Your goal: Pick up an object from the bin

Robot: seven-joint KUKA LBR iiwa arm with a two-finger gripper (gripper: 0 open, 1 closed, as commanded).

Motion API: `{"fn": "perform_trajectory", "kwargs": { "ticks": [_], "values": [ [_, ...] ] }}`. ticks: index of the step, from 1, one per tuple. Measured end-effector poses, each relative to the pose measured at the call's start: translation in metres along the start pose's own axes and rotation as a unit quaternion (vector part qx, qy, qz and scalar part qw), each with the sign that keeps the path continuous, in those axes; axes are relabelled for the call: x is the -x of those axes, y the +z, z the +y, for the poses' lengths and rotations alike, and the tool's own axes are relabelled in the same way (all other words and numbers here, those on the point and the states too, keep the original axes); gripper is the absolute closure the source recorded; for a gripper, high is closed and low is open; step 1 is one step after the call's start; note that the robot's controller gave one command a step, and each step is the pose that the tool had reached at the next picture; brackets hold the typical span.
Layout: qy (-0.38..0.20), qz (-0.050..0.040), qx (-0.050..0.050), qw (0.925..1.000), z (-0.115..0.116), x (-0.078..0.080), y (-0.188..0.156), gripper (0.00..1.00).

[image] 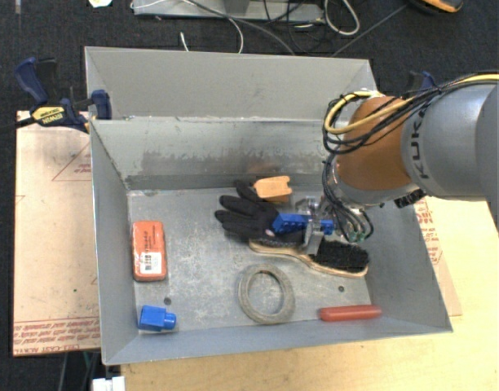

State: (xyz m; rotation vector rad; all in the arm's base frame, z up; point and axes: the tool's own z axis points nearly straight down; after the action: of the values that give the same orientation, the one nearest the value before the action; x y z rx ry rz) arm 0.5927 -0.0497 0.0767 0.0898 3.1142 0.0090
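My gripper [319, 228] is low in the bin's right half, under the orange wrist cover. Its metal fingers stand at a small blue object [289, 223] that lies on a black glove [248, 213]. Whether the fingers grip the blue object I cannot tell. A wooden brush with black bristles [331, 258] lies just below and to the right of the gripper. An orange foam block [273, 188] rests on the glove's upper edge near the back wall.
A tan tape roll [266, 293] lies at the front centre and a red marker [349, 314] at the front right. An orange rectangular pack [149, 250] and a blue plastic piece [156, 319] sit at the left. The arm covers the bin's right back corner.
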Motion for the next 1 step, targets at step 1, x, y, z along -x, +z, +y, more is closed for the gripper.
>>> {"fn": "perform_trajectory", "kwargs": {
  "ticks": [1],
  "values": [
    [0.0, 0.0024, 0.0, 1.0, 0.0003, -0.0012, -0.0153, 1.0]
  ]
}}
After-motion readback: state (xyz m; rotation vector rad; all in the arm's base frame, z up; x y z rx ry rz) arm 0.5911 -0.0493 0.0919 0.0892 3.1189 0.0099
